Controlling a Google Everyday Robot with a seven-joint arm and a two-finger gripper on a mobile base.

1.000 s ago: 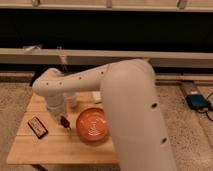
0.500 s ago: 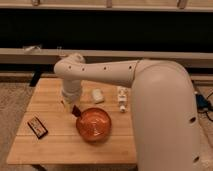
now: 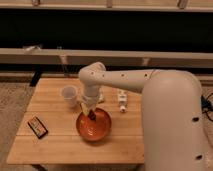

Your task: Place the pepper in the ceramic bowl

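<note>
The ceramic bowl [image 3: 98, 132], orange-red and shallow, sits on the wooden table [image 3: 55, 146] just left of centre. My white arm reaches in from the right foreground and bends down over it. The gripper [image 3: 90, 111] hangs at the bowl's far rim. A small dark red pepper [image 3: 93, 116] pokes out below the fingertips, held over the bowl's inside. The gripper is opening.
A small white translucent cup [image 3: 69, 95] stands left of the gripper. A flat orange-pink packet with a dark border [image 3: 37, 126] lies near the table's left edge. A small white bottle [image 3: 121, 100] lies right of the bowl. A dark bench runs behind the table.
The gripper has moved right with the pepper, from near the packet at the left to above the bowl's far rim. The bowl, cup and packet have stayed put.
</note>
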